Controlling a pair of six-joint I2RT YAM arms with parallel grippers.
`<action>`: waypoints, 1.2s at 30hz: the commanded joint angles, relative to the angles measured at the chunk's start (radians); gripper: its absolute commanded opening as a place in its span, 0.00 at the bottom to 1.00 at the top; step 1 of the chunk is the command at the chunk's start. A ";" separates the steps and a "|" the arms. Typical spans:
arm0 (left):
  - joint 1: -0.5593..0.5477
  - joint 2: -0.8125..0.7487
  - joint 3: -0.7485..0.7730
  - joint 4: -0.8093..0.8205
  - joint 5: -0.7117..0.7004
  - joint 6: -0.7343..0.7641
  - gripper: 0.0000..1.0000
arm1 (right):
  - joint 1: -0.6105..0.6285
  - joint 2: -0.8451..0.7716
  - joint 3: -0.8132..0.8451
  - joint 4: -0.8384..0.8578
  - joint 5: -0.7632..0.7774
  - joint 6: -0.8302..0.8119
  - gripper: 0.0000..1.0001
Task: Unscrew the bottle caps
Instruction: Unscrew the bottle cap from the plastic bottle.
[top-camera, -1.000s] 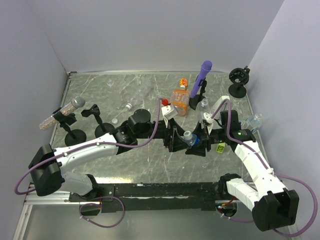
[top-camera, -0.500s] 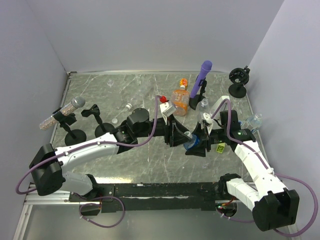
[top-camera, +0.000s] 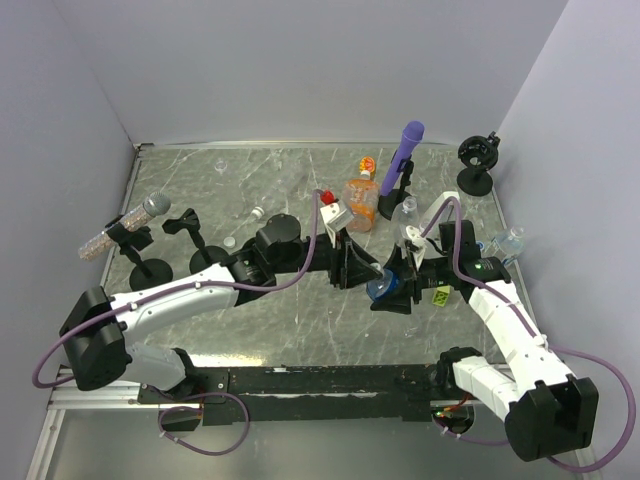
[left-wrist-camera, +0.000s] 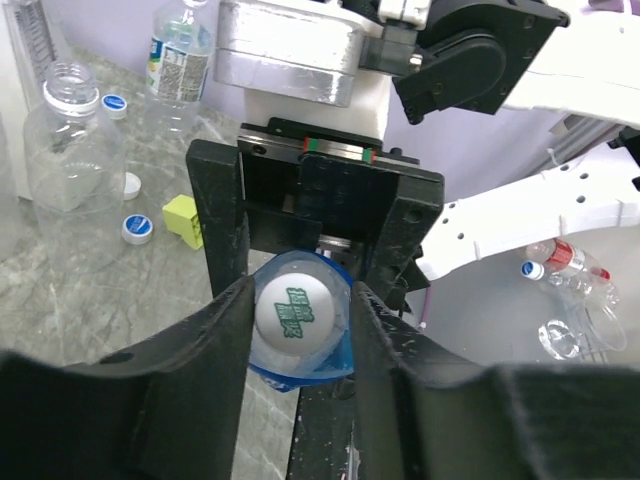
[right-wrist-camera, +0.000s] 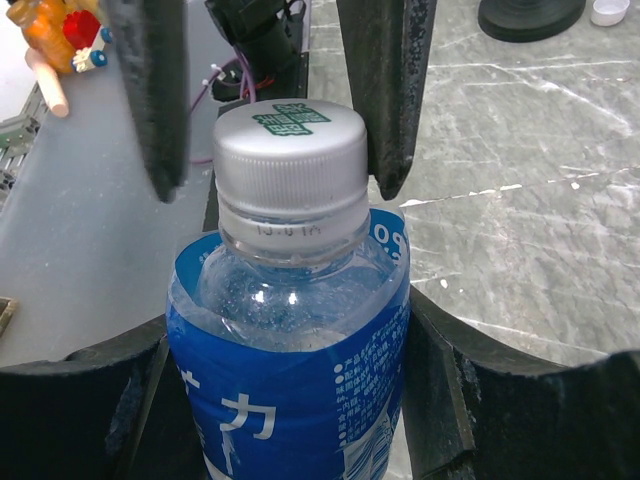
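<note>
Between the two arms, over the middle of the surface (top-camera: 300, 325), the bottle (right-wrist-camera: 290, 420) with the blue label sits in the right hand (right-wrist-camera: 290, 335), whose dark fingers press its body from both sides. Its cap (right-wrist-camera: 290, 150), white with a green mark on top, points straight at the left hand (left-wrist-camera: 302, 295). The bottle's long axis therefore runs in line with that hand's reach, and the cap meets it head-on.

That hand stands narrow, one finger on each side of the cap. From the right wrist, the finger on the right (right-wrist-camera: 385, 90) touches the cap's edge, while the one on the left (right-wrist-camera: 150, 90) seems a sliver apart. From the left wrist too, only one seems to touch it, so I cannot tell whether the grip is firm.

Since the left hand is the one at the cap, the twist would likely be a roll about this shared axis while the right hand keeps the body from turning.

From above, the cap is lost among the black hands. Both wrist views cut off the bottle's base. An open bottle (left-wrist-camera: 65, 150), loose caps (left-wrist-camera: 133, 228) and a yellow-green block (left-wrist-camera: 183, 220) lie beyond on the surface
</note>
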 joint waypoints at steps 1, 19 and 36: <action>-0.008 -0.001 0.048 -0.001 0.015 0.002 0.42 | 0.008 0.009 0.046 0.019 -0.022 -0.032 0.26; -0.189 -0.032 0.166 -0.393 -0.630 -0.446 0.01 | 0.010 0.012 0.034 0.107 0.058 0.065 0.25; -0.341 0.129 0.378 -0.817 -1.153 -0.967 0.01 | 0.007 0.004 0.022 0.177 0.130 0.141 0.13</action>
